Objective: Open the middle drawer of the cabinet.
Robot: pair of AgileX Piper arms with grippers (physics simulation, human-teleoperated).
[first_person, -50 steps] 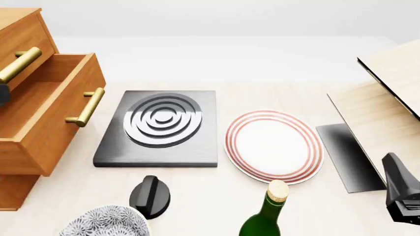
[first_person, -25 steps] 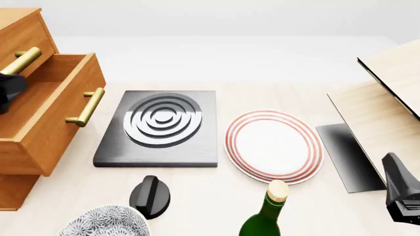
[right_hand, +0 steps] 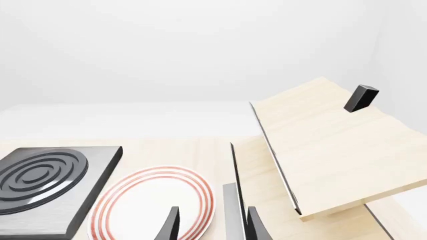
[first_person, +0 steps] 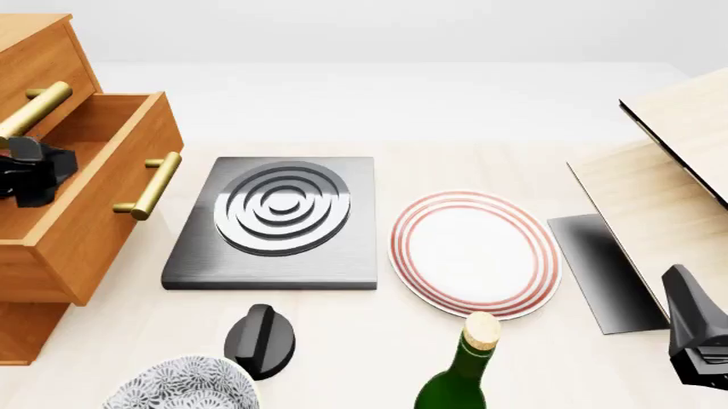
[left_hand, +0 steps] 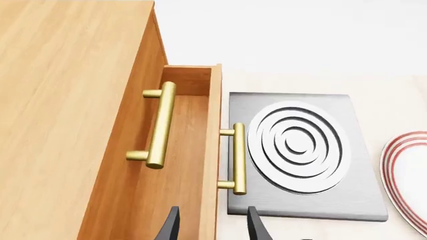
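middle drawer (first_person: 80,200) pulled well out of the orange-brown cabinet (first_person: 29,60) at nine o'clock on the pale bench (first_person: 478,128), brass bar handle (first_person: 152,185) facing three o'clock toward the grey hob plate (first_person: 279,223). topmost drawer's handle (first_person: 34,109) seen above and behind it, at ten o'clock. left gripper (first_person: 32,170) hanging over the open drawer's hollow, just inside its front panel, apart from both handles. in the left wrist view, two dark fingers (left_hand: 171,227) spread open with nothing between them, the drawer's front edge running up through the gap. red-ringed white plate (first_person: 476,254) lying flat near centre, at three o'clock of the hob plate and close beside it. green wine bottle with cork (first_person: 466,366) standing at six o'clock, black knob (first_person: 259,339) and patterned bowl (first_person: 182,388) toward seven o'clock. pale light-wood board structure (first_person: 671,162) tilted at three o'clock, a dark metal sheet (first_person: 598,268) at its foot. right gripper (right_hand: 212,227) low at four o'clock, well apart from the cabinet, its fingers parted and empty in the right wrist view, looking out over the plate's rim and the board's edge.
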